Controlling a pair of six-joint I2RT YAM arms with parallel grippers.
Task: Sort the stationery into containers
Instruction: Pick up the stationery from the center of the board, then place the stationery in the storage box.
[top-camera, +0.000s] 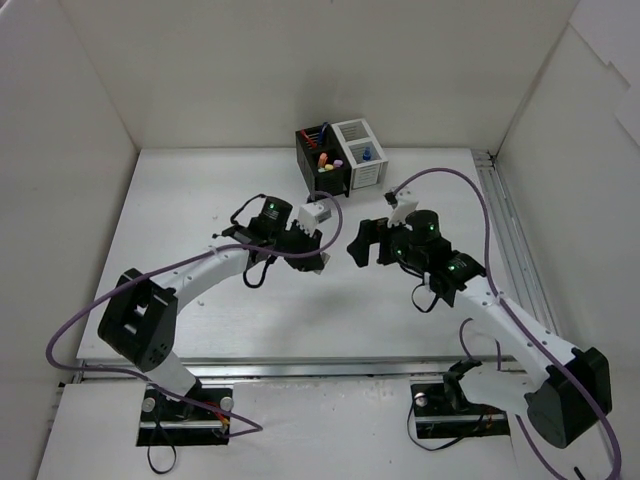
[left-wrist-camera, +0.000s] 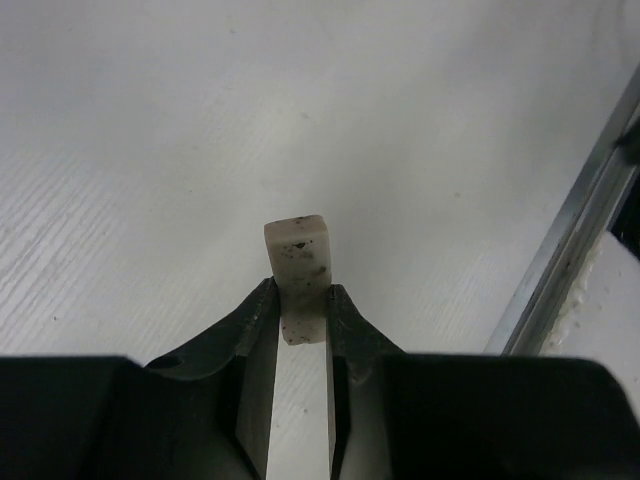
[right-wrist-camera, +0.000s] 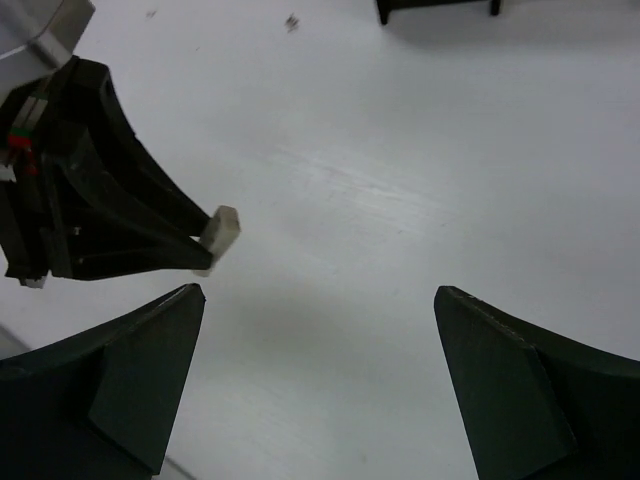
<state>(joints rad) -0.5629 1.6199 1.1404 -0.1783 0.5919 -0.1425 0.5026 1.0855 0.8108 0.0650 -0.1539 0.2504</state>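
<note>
Highlighters (top-camera: 325, 160) in blk cube (top-camera: 322, 184), prob.

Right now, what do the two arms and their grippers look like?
The left arm and right arm both have white links with black joint housings. A purple cable loops along each. Small green lights glow near the wrists. The left gripper and right gripper have matte black, wedge-shaped fingers.

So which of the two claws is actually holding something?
The left gripper, shut on a small pale eraser; the right gripper stands wide open and empty.
</note>
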